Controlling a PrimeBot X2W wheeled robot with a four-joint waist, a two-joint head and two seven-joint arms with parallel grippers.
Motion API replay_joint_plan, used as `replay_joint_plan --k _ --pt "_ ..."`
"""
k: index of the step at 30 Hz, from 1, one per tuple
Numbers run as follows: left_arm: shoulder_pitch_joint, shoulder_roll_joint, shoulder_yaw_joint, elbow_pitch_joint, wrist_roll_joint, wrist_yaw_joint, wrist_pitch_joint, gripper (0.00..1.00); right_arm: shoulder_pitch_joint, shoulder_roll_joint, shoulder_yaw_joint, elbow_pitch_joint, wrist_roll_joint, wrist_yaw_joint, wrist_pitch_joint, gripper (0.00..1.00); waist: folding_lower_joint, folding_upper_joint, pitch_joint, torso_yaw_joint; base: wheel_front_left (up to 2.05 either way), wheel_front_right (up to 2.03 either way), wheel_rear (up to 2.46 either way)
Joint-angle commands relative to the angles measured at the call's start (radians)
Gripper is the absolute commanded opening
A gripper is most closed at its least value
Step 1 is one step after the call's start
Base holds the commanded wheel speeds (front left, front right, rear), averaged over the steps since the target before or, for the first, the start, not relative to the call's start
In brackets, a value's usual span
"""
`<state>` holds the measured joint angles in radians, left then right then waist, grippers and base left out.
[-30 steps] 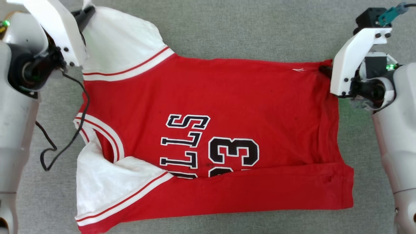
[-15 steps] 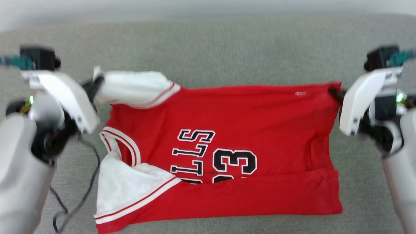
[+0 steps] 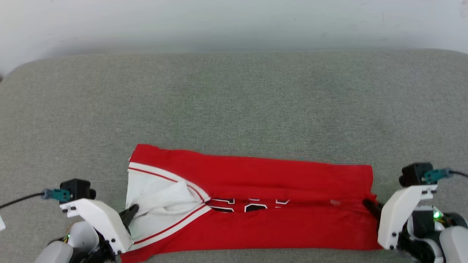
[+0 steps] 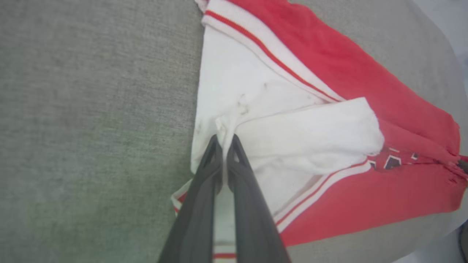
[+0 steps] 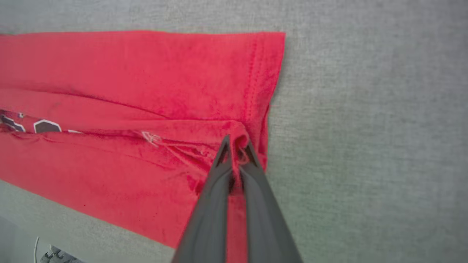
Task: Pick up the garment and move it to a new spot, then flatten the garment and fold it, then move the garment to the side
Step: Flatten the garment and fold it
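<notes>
**Garment (image 3: 263, 175) being pinched at both ends**

Nearest, the left gripper (image 3: 131, 212) is clamping tight on the white sleeve, and the right gripper (image 3: 367, 205) is nipping the red hem. Between them the garment is lying folded lengthwise on the grey padded surface (image 3: 234, 102).

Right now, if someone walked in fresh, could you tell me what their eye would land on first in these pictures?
The red garment stands out at once, folded into a long band along the near edge of the grey padded surface. The left end effector is shut on its white sleeve, and the right end effector is shut on the red hem at the opposite end.
</notes>
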<state>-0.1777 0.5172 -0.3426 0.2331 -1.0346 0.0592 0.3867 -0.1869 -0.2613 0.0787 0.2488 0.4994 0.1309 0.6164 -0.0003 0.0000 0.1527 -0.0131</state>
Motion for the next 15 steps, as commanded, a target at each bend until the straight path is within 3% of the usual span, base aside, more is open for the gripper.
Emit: replay_joint_plan --k 1,2,3,10,15 --pt "0.011 -0.005 0.002 0.006 0.000 0.006 -0.009 0.16 0.015 0.006 -0.001 -0.007 -0.010 0.000 -0.007 0.27 0.0003 0.0000 0.003 -0.001 0.00 0.00 0.00" --pt "0.018 -0.016 0.004 0.014 -0.003 0.011 -0.018 0.50 0.029 0.015 -0.006 -0.005 -0.012 0.000 -0.015 0.75 0.0003 0.0000 0.004 -0.003 0.00 0.00 0.00" --pt "0.027 -0.024 0.001 0.024 -0.003 0.014 -0.024 1.00 0.046 0.021 -0.007 0.001 -0.020 0.000 -0.019 1.00 0.0003 0.0000 0.004 -0.005 0.00 0.00 0.00" --pt "0.043 -0.055 -0.008 0.046 0.086 0.028 -0.187 1.00 0.105 0.029 -0.009 -0.041 -0.037 0.000 -0.128 1.00 0.0003 0.0000 -0.036 -0.025 0.00 0.00 0.00" --pt "0.049 -0.068 -0.007 -0.012 0.175 0.069 -0.325 1.00 0.136 0.023 -0.038 -0.146 -0.036 0.000 -0.186 1.00 0.0003 0.0000 -0.079 -0.036 0.00 0.00 0.00"
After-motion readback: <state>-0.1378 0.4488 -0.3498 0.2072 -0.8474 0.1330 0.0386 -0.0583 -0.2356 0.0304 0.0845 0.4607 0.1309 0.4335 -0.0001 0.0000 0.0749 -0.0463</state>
